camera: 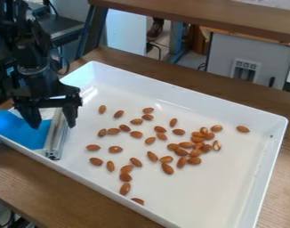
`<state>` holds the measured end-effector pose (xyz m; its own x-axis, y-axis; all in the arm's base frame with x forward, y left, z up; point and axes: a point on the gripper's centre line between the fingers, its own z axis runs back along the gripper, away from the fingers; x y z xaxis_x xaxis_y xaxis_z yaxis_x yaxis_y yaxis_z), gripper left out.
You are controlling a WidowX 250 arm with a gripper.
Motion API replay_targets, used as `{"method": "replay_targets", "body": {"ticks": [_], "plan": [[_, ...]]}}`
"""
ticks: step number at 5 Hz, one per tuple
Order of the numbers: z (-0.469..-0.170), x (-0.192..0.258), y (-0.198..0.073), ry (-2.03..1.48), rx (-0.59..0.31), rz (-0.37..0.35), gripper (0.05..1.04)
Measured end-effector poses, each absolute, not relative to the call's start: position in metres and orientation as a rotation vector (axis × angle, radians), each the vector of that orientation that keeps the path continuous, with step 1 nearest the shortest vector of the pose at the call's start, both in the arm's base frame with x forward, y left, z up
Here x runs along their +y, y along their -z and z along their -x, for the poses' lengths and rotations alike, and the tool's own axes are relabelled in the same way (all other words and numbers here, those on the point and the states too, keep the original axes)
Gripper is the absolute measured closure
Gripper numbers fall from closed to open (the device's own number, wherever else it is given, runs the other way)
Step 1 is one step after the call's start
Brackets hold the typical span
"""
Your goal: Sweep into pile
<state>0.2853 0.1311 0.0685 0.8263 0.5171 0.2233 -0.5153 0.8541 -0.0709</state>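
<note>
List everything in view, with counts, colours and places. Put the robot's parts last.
almonds: roughly forty, brown, scattered over the tray's floor, many bunched right of its middle
tray: one, white, on the near table
metal bar: one, silver, in the tray's left end
blue piece: one, blue, at the tray's left end beside the bar; what it is, I cannot tell
near table: one, brown, under the tray
second table: one, brown, behind, along the top edge
cabinet: one, grey, in the background at upper right
robot arm: one, black, coming in at upper left
gripper: one, black, two fingers apart, over the tray's left end
</note>
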Motion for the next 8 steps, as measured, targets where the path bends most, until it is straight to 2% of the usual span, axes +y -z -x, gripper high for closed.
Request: {"method": "replay_targets", "body": {"ticks": [2, 4, 6, 8], "plan": [[-0.287, 0.124, -0.066, -0.551, -0.24, 0.024, 0.715], [-0.294, 0.09, -0.064, -0.552, -0.202, 0.04, 0.729], [-0.305, 0.036, -0.065, -0.565, -0.174, 0.047, 0.729], [-0.337, -0.036, -0.067, -0.572, -0.157, 0.082, 0.729]]}}
